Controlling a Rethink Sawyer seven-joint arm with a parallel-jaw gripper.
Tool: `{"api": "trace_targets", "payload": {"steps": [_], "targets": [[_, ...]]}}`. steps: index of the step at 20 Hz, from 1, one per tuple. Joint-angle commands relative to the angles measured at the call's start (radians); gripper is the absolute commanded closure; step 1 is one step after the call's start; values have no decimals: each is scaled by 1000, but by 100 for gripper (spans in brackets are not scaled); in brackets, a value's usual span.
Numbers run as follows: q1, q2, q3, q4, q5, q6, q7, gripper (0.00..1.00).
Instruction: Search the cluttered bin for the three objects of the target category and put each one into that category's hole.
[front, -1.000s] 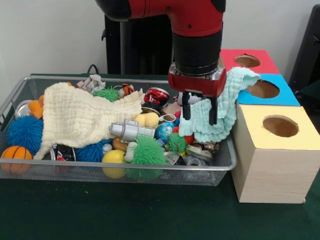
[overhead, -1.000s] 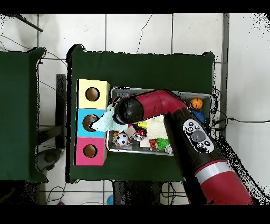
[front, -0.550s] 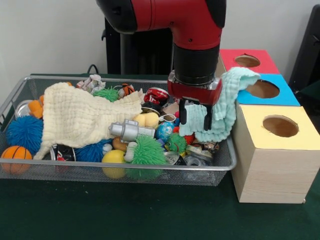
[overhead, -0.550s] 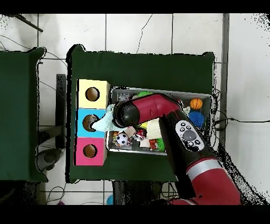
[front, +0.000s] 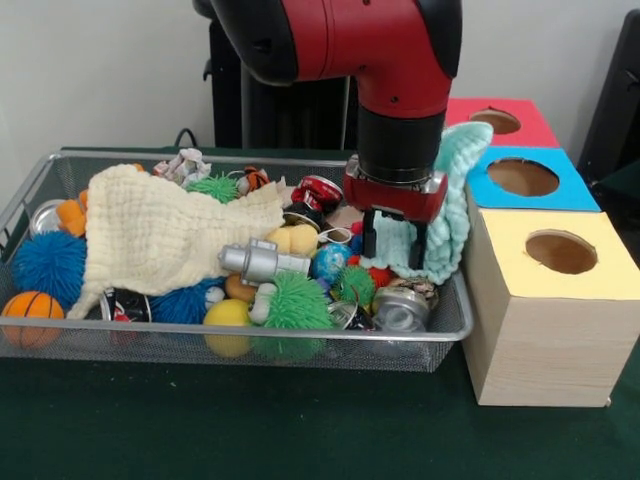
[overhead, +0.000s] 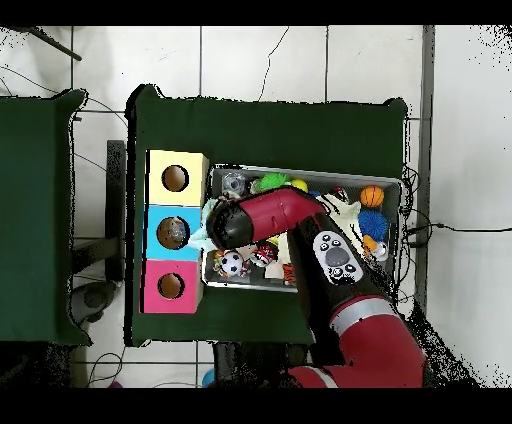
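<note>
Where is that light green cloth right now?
In the front view, the light green cloth hangs at the bin's right end, beside the gripper, against the blue-topped box.

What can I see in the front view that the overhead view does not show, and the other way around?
Only the front view shows the gripper with its jaws open at the mint cloth, plus the cream cloth spread in the bin. Only the overhead view shows the soccer ball and the tiled floor. Both show the wire bin, the yellow box, the blue box and the red box.
</note>
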Motion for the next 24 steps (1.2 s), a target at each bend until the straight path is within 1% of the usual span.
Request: {"api": "trace_targets", "payload": {"steps": [1, 4, 5, 6, 8, 9, 11, 15, 19, 24], "targets": [[23, 64, -91, -10, -3, -77, 114, 0], [31, 60, -104, -21, 7, -70, 96, 0], [37, 59, -109, -25, 0, -74, 88, 0], [45, 59, -121, -23, 1, -105, 95, 100], [35, 61, -115, -21, 1, -128, 94, 100], [35, 62, -116, -25, 3, -122, 88, 100], [35, 60, -117, -52, 14, -60, 56, 100], [23, 57, -123, -58, 27, -64, 48, 100], [-7, 48, -117, -60, 33, -59, 10, 100], [-65, 55, -87, -87, 32, -40, -69, 100]]}}
